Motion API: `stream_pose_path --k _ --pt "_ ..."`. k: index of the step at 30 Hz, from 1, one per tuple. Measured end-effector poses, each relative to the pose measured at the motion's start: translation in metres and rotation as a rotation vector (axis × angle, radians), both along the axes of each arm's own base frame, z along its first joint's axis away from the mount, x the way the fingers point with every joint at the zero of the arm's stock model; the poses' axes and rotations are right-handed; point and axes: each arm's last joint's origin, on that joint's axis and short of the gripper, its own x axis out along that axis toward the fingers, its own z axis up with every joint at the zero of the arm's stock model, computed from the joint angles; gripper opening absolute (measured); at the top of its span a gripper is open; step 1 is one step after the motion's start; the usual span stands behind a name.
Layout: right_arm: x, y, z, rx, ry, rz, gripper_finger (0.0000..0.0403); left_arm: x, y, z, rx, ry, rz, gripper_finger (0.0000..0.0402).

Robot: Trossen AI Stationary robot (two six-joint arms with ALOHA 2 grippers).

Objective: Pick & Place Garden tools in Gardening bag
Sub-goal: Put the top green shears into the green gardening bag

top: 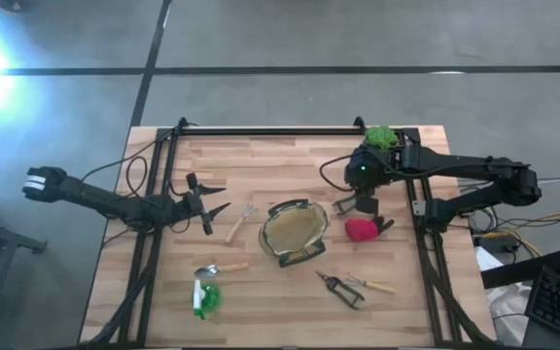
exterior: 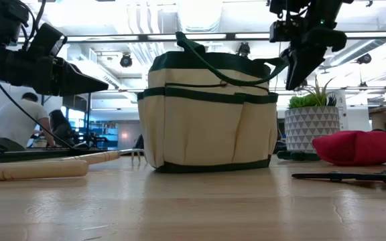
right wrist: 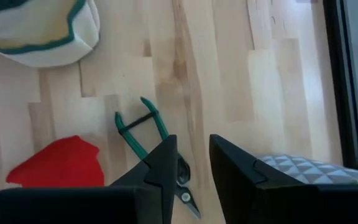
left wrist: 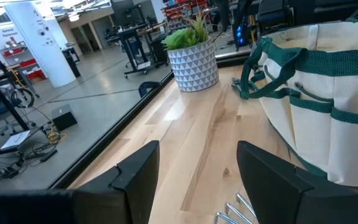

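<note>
The olive-tan gardening bag [top: 295, 233] stands upright at the table's middle, mouth up. My left gripper [top: 218, 200] is open and empty to its left, above the wooden-handled fork [top: 239, 224]; the fork's tines show in the left wrist view [left wrist: 234, 211]. My right gripper [top: 365, 206] is open and empty, raised above the table to the bag's right, over green-handled snips [right wrist: 143, 127] and the red glove [top: 361, 229]. A trowel [top: 220, 267] and a bright green piece [top: 205, 297] lie near left. Black-handled shears [top: 341, 288] and a wooden-handled tool [top: 375, 284] lie near right.
A green plant in a white patterned pot [top: 379, 136] stands at the far right corner, just behind my right arm. A black metal frame [top: 261, 131] runs along the table's far, left and right sides. Bare wood lies between the bag and the far rail.
</note>
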Motion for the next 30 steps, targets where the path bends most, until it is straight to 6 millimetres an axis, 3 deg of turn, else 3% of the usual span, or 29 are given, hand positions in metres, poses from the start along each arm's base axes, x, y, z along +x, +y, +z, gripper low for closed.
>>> stream_pose_path --k 14,23,30 --pt "-0.004 0.001 -0.030 0.012 0.044 0.005 0.0109 0.000 0.000 0.000 0.000 0.000 0.000 0.0218" --pt "-0.007 0.002 -0.052 0.008 0.040 0.012 0.0101 0.000 0.000 0.000 0.000 -0.001 0.000 0.0218" --pt "-0.005 0.001 -0.055 0.007 0.018 0.005 0.0104 0.000 0.000 0.000 0.000 -0.001 0.000 0.0218"
